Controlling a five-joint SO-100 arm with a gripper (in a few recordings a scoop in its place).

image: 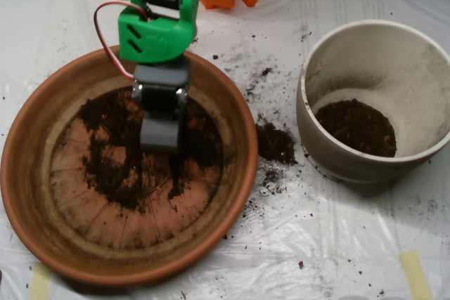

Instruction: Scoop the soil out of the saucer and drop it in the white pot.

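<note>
I see dark, crumbly soil (119, 152) smeared thin across the saucer (42, 194), with more in the pot (365, 54). My tool (160, 147) sits on the soil; spread or pressed together, I cannot tell.

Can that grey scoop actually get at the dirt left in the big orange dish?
Probably yes. The scoop hangs inside the saucer, right over the soil spread on its base. The rim is low and nothing lies between them.
</note>
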